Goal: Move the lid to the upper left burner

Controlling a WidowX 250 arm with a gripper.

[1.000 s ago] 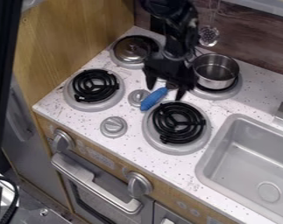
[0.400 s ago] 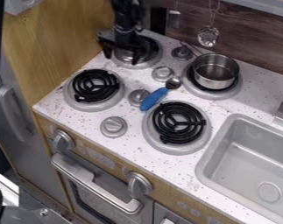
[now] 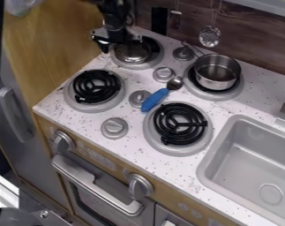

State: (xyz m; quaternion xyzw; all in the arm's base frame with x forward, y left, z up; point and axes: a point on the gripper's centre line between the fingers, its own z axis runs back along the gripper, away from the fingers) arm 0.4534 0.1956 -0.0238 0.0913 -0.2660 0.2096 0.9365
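Silver lid [image 3: 133, 53] close below tool [image 3: 118, 40], slightly right.

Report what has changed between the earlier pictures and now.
The gripper moved left in the picture from beside the pot to the upper left burner, then slightly farther up and left. Nothing was visibly grasped or released. Lid, pot and blue-handled spoon stayed put.

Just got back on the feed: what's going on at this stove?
The robot's gripper hangs over the upper left burner, close to the lid. The lid already rests on that burner and does not look lifted. The metal pot sits on the upper right burner, and the blue-handled spoon lies between the burners.
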